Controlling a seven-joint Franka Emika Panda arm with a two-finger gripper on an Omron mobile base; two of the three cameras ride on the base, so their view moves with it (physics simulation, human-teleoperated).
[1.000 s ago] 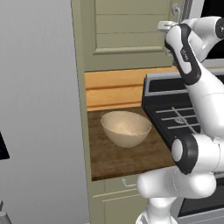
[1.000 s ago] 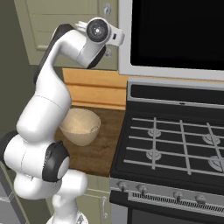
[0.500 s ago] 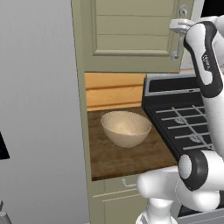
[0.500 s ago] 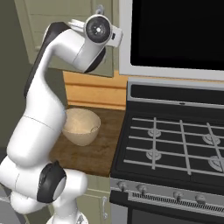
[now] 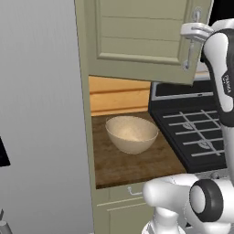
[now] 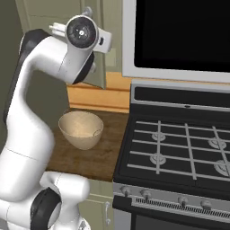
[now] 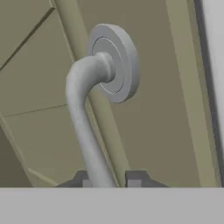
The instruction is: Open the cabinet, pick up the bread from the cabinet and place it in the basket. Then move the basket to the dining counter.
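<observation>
**Fingers clamped on the cabinet handle**

At the bottom of the hand view, the gripper (image 7: 107,178) has its fingers (image 7: 135,178) closed on the silver bar handle (image 7: 85,127) of the cabinet (image 5: 137,36). In the left base view's upper half, the door stands slightly ajar. The basket (image 5: 131,133) sits mid-frame on the wooden tabletop (image 5: 132,167), beside the stove (image 6: 179,148).
</observation>
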